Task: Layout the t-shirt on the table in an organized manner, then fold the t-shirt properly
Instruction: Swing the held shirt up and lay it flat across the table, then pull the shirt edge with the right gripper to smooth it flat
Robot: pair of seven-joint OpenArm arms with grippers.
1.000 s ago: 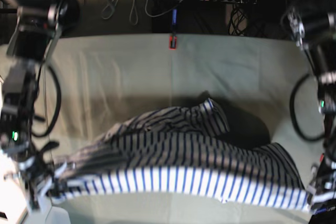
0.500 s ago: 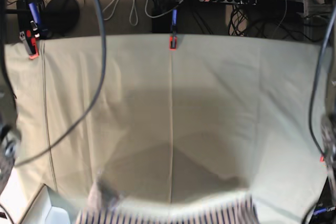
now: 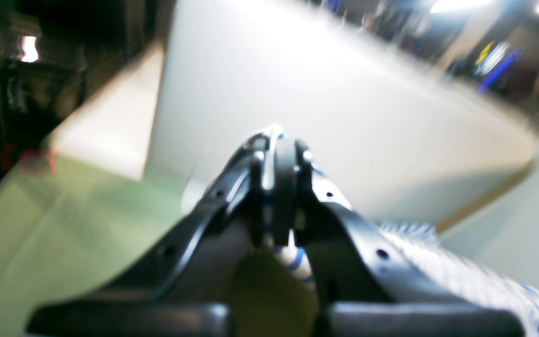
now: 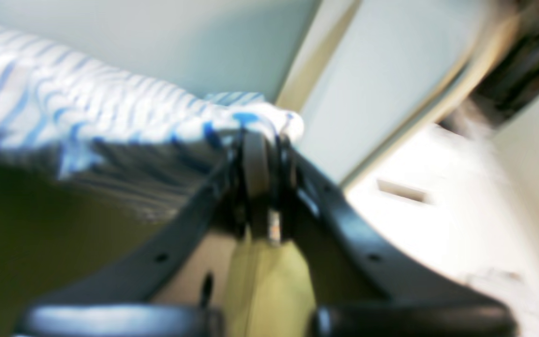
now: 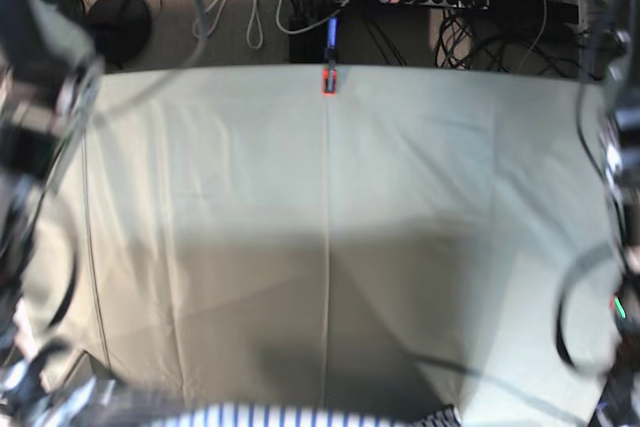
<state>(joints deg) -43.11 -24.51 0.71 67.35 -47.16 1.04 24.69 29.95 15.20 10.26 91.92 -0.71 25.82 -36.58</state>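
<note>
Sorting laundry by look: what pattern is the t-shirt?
White with thin blue horizontal stripes; the t-shirt shows best in the right wrist view.

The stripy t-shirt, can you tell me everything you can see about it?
The t-shirt is soft white cloth with thin blue stripes. Each end is pinched in a robot hand: the right gripper and the left gripper have their fingers shut tight on bunched cloth. In the base view only a striped edge shows at the bottom, at the near edge of the pale green table. The pictures are blurry, so no collar or sleeves can be made out.
</note>
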